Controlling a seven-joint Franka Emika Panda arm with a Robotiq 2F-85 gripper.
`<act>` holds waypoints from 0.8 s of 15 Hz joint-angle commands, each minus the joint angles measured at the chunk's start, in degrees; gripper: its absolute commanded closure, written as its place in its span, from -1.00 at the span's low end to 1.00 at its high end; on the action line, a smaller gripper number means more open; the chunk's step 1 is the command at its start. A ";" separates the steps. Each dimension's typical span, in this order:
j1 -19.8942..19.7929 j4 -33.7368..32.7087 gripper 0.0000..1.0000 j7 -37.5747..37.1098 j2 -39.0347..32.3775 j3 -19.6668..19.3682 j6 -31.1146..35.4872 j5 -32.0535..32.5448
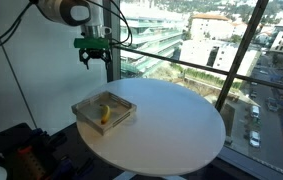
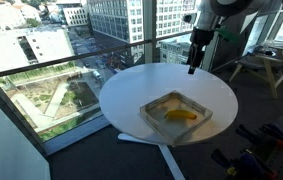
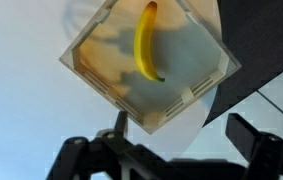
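Observation:
A yellow banana (image 3: 147, 42) lies in a square light brown tray (image 3: 196, 90) on the round white table (image 1: 171, 125). Both exterior views show the banana (image 1: 105, 113) (image 2: 181, 116) inside the tray (image 1: 84, 108) (image 2: 156, 104). My gripper (image 1: 93, 58) hangs high above the table, well clear of the tray, its fingers spread apart with nothing between them. In the wrist view the gripper (image 3: 181, 135) enters from the bottom, and the tray's nearest corner lies just beyond the fingertips (image 3: 243, 128).
The table stands beside tall windows with a railing (image 1: 196, 68) and a city far below. A wooden chair (image 2: 266, 65) stands behind the table. Dark equipment (image 1: 16, 150) sits on the floor near the table's base.

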State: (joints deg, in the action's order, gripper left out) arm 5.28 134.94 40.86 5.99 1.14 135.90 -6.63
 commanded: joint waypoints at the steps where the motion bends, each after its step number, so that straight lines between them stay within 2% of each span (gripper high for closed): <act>1: 0.05 -0.82 -1.00 1.11 -0.14 -0.05 -1.46 -0.51; 12: -0.40 -1.66 -1.00 0.78 -0.54 0.11 -4.82 4.80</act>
State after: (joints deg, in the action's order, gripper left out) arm 5.29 134.76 40.94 5.85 1.18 132.86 -3.99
